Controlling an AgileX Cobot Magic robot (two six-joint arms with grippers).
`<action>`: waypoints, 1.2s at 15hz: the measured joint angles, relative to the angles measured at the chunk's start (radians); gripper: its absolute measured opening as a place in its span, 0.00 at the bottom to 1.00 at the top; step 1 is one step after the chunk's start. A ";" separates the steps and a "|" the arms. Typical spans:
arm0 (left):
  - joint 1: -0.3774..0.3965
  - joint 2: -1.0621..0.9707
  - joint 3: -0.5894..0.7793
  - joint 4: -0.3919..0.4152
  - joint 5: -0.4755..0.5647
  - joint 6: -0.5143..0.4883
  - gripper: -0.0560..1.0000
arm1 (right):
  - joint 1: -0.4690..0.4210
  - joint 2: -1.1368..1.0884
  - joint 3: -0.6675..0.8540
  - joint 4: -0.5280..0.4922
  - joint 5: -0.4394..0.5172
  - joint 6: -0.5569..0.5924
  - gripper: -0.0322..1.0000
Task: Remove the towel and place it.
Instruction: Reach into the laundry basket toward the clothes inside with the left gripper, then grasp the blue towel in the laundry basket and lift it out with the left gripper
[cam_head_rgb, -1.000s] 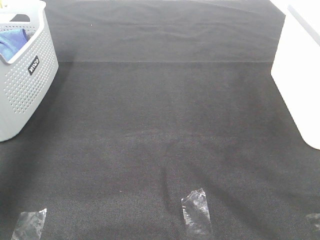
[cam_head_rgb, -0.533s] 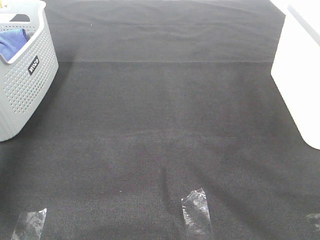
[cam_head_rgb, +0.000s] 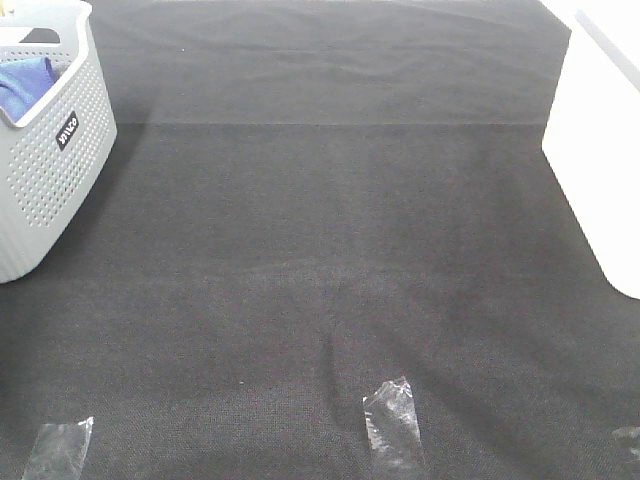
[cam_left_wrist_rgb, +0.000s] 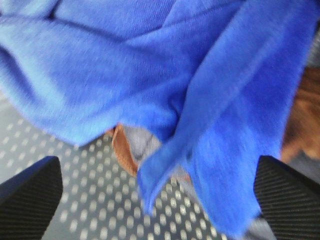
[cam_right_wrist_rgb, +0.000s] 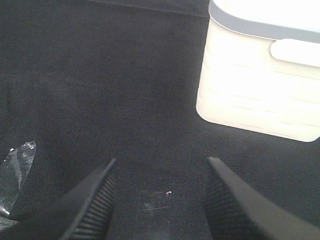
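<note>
Plainly, towel (cam_left_wrist_rgb: 150, 75): looks soft, light, floppy (could snag basket (cam_head_rgb: 50, 170)); pinch a fold.
Left fingers (cam_left_wrist_rgb: 30, 200): wide apart, straddling it.
Right fingers (cam_right_wrist_rgb: 92, 205): apart, empty.

The black-clothed table (cam_head_rgb: 320, 250) carries a grey basket (cam_head_rgb: 50, 170), a white bin (cam_head_rgb: 600, 150) (opposite edges) and clear tape strips (cam_head_rgb: 392, 420).

Grey perforated basket (cam_head_rgb: 45, 170) stands on black table cover (cam_head_rgb: 320, 250). The towel (cam_head_rgb: 22, 85) lies bunched inside the basket. White bin (cam_head_rgb: 600, 150) stands well apart from it.
</note>
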 joint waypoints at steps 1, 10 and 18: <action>0.000 0.023 -0.003 0.005 -0.023 0.000 0.99 | 0.000 0.000 0.000 0.000 0.000 0.000 0.56; 0.000 0.071 -0.006 0.009 -0.042 0.000 0.30 | 0.000 0.000 0.000 0.000 0.000 0.000 0.56; 0.000 0.035 -0.006 -0.001 -0.028 -0.068 0.16 | 0.000 0.000 0.000 0.000 0.000 0.000 0.56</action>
